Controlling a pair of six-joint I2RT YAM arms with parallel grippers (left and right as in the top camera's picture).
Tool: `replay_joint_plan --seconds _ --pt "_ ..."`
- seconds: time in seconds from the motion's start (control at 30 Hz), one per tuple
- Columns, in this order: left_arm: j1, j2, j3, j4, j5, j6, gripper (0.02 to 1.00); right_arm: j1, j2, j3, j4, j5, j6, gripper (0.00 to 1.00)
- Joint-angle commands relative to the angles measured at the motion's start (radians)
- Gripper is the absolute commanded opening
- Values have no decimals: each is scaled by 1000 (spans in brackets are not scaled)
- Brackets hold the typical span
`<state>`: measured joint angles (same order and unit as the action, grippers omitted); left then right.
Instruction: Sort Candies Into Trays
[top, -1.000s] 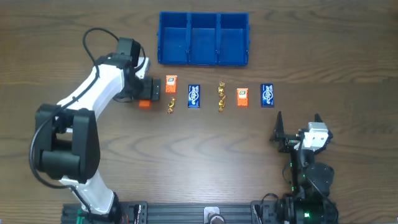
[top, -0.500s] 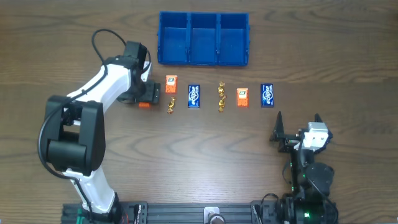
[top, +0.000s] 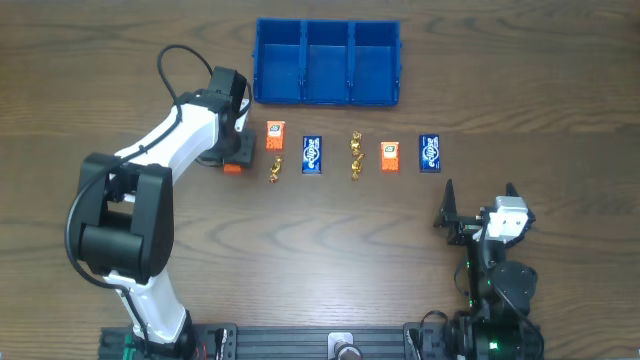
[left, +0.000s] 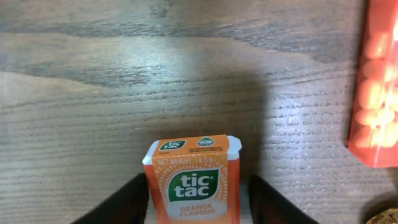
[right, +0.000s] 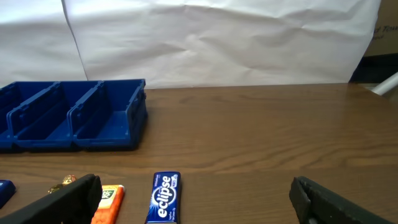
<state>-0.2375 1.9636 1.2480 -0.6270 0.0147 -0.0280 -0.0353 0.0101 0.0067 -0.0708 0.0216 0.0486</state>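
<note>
My left gripper (left: 198, 198) is closing on the orange candy box (left: 194, 177) at one end, left of centre in the top view. It may pivot loose, or clip the loose orange box (top: 275, 134) just beside it, before reaching the blue tray (top: 327, 102) at top centre. My right gripper (top: 479, 195) sits spread apart, lower right.

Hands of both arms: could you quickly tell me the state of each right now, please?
Left hand: half open, closing on an orange candy box.
Right hand: open, holding nothing.
</note>
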Motion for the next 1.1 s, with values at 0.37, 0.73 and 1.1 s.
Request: replay_joint_plan --seconds 0.37,0.73,1.1 --pt "3 24 69 -1 5 -113 275 -4 -7 1 -10 -2 14 998" --pt "-42 55 640 -239 -21 -239 235 -4 -7 1 -10 -2 14 998" --pt "-78 410 1110 -344 -8 -219 233 -4 -7 1 -10 -2 14 998"
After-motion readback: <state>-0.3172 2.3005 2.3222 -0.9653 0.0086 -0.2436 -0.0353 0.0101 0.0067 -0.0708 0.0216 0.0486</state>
